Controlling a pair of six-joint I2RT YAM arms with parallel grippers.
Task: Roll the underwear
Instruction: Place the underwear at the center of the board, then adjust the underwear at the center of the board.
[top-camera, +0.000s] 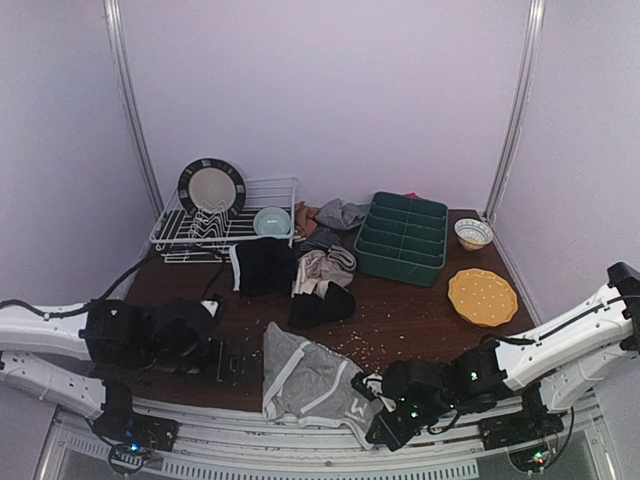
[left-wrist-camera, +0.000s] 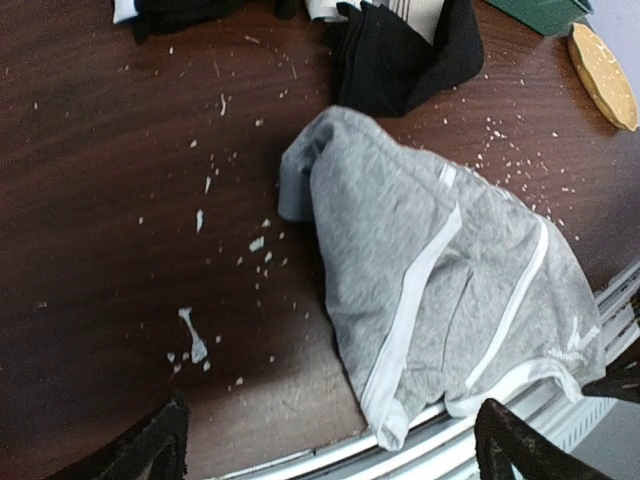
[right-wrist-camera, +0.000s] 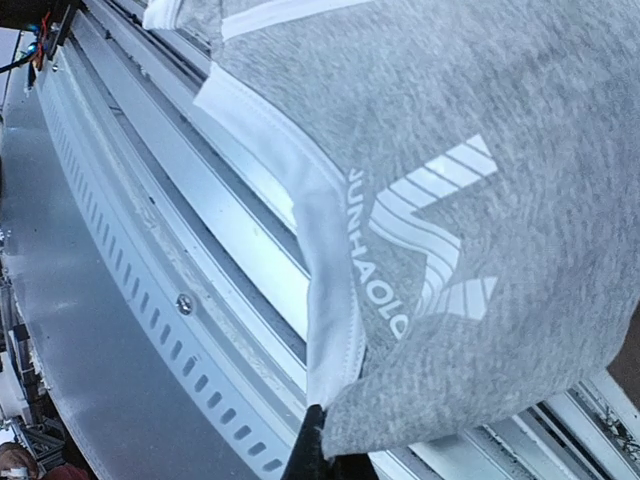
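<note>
A light grey underwear (top-camera: 310, 385) with white trim lies at the table's front edge, partly hanging over the metal rail. My right gripper (top-camera: 372, 402) is shut on its waistband corner, seen close in the right wrist view (right-wrist-camera: 330, 455) by the printed logo on the grey cloth (right-wrist-camera: 480, 200). My left gripper (top-camera: 233, 362) is open and empty just left of it. Its dark fingertips (left-wrist-camera: 150, 450) frame the grey underwear (left-wrist-camera: 440, 280) from the near side. A black underwear (top-camera: 322, 305) lies behind, also in the left wrist view (left-wrist-camera: 405, 60). Another black one (top-camera: 265, 265), a beige-pink one (top-camera: 320, 270) and a grey-navy pile (top-camera: 335, 215) lie further back.
A white dish rack (top-camera: 270, 190) with a plate (top-camera: 211, 186) and a light blue bowl (top-camera: 271, 221) stands back left. A green divided tray (top-camera: 403, 237), a small bowl (top-camera: 473, 233) and a yellow plate (top-camera: 483, 296) sit right. White crumbs (left-wrist-camera: 195, 340) litter the brown table.
</note>
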